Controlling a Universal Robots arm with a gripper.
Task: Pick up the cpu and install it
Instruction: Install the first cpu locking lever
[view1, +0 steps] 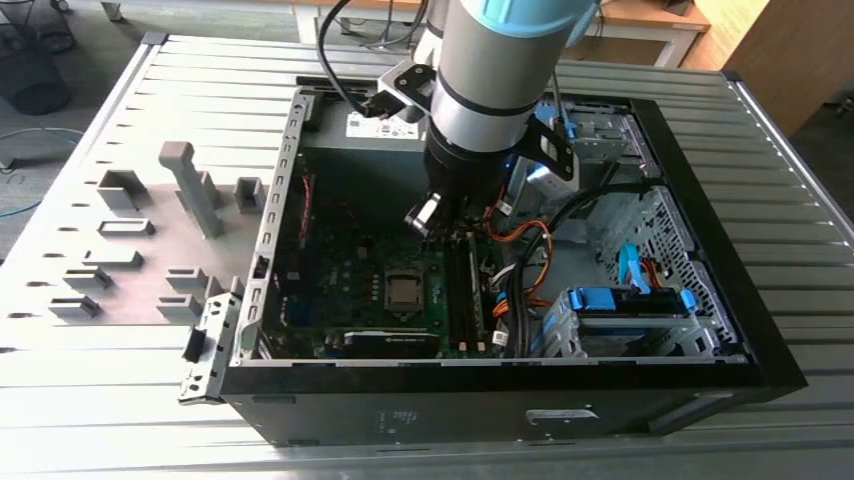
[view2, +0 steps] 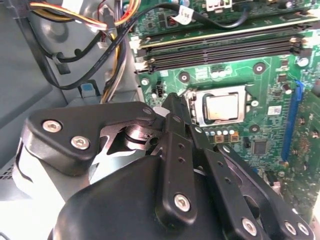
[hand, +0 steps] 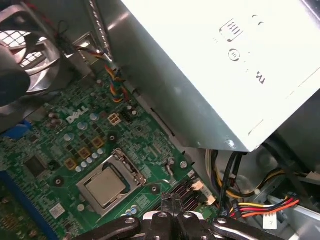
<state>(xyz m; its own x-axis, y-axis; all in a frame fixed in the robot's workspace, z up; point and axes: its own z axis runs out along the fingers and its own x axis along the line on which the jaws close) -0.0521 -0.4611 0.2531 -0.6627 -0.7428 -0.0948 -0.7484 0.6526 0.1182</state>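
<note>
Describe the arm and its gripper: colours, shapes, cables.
The arm is a thick silver-grey cylinder with a light blue cap, a black collar and a black cable beside it. The gripper is matte black, built of flat linkage bars joined by silver screws.

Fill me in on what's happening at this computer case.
A robot arm reaches down into the open computer case, its hand hanging just above the green motherboard. The cpu already lies in its socket on the board, with the hand close beside it and nothing gripped.
</note>
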